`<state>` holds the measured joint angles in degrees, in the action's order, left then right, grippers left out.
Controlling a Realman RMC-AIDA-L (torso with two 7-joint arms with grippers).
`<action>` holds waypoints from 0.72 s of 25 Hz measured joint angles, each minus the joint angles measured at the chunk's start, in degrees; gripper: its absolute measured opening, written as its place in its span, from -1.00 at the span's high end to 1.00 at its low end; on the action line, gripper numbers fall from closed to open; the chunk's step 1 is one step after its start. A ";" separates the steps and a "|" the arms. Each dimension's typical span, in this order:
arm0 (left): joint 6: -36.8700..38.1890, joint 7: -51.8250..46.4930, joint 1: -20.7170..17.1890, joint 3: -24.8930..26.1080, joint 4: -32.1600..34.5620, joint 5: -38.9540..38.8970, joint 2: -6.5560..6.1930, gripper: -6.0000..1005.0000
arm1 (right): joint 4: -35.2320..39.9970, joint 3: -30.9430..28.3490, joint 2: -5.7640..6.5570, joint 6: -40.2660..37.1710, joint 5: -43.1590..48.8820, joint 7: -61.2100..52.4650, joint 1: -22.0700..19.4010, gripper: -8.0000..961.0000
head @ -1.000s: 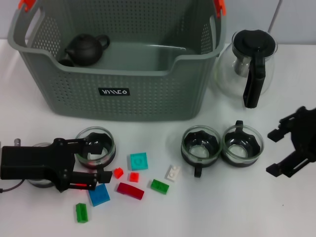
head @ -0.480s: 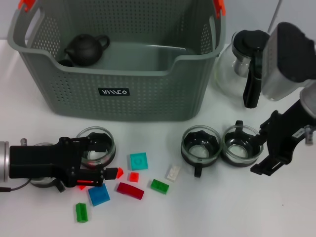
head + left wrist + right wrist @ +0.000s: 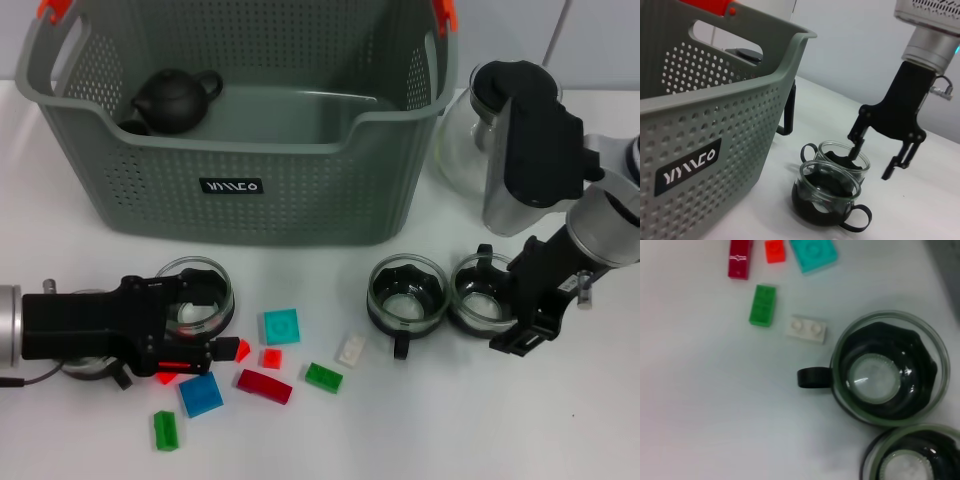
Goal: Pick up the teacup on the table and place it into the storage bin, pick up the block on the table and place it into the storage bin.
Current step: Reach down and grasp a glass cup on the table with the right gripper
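Note:
The grey storage bin (image 3: 240,185) stands at the back and holds a black teapot (image 3: 175,97). Four glass teacups sit in front of it: left (image 3: 200,300), middle (image 3: 405,293) and right (image 3: 482,292), and one partly hidden under my left arm. Coloured blocks lie between them, among them teal (image 3: 281,326), white (image 3: 351,349) and a small red one (image 3: 240,350). My left gripper (image 3: 205,320) is open at the left teacup, one finger over its rim and the other beside the small red block. My right gripper (image 3: 874,162) is open astride the right teacup's rim (image 3: 842,155), one finger inside the cup.
A glass teapot with a black handle (image 3: 470,140) stands right of the bin, behind my right arm. Dark red (image 3: 264,386), green (image 3: 323,377), blue (image 3: 201,394) and another green block (image 3: 165,430) lie near the front edge.
My right arm has swung in from the right edge and lowered its gripper onto the right teacup. My left gripper has shifted slightly right, toward the small red block.

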<state>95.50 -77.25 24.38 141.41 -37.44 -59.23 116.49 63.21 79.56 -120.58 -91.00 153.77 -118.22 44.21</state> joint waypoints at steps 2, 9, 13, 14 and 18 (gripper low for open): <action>0.00 0.00 -0.07 0.00 0.00 0.00 0.06 -0.67 | -0.32 1.04 0.00 0.83 0.01 -0.27 -0.04 -0.37; 0.00 0.00 -0.02 0.00 0.00 -0.01 0.06 -0.67 | -1.06 5.74 0.00 3.14 0.18 -2.13 -0.21 -0.30; -0.01 0.00 0.08 0.00 0.00 -0.01 0.05 -0.67 | -1.13 6.43 0.00 3.54 0.14 -2.63 -0.21 -0.25; -0.03 0.00 0.09 0.00 0.00 -0.01 0.05 -0.67 | -1.12 6.51 0.00 3.54 0.10 -2.63 -0.20 -0.24; -0.06 -0.01 0.06 0.00 0.00 -0.01 0.05 -0.67 | -1.37 8.56 -0.01 3.22 0.04 -2.70 -0.14 -0.20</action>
<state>95.45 -77.26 24.44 141.41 -37.44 -59.24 116.54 61.84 88.12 -120.60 -87.78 153.80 -120.92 44.07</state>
